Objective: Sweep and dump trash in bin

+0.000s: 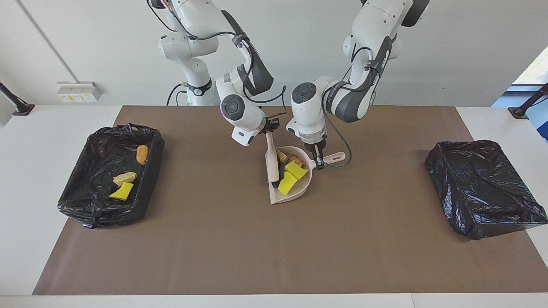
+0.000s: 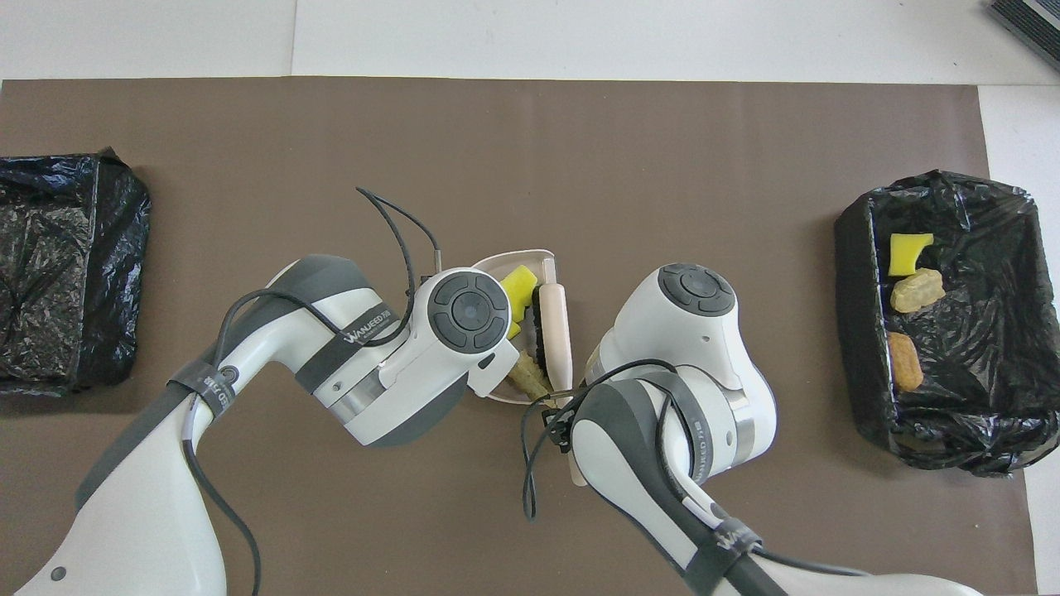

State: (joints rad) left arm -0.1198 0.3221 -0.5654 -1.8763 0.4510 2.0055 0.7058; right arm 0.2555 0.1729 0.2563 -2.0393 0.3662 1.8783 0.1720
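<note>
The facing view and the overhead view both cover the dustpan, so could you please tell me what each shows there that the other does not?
Only the facing view shows the left gripper shut on the dustpan's handle and the right gripper shut on the brush; it also shows the orange-brown lump in the pan.

Both views show the brush's dark bristles facing into the pan; the arms hide both grips in the overhead view.

Both show the dustpan holding yellow sponge chunks, and three scraps in the bin at the right arm's end.
</note>
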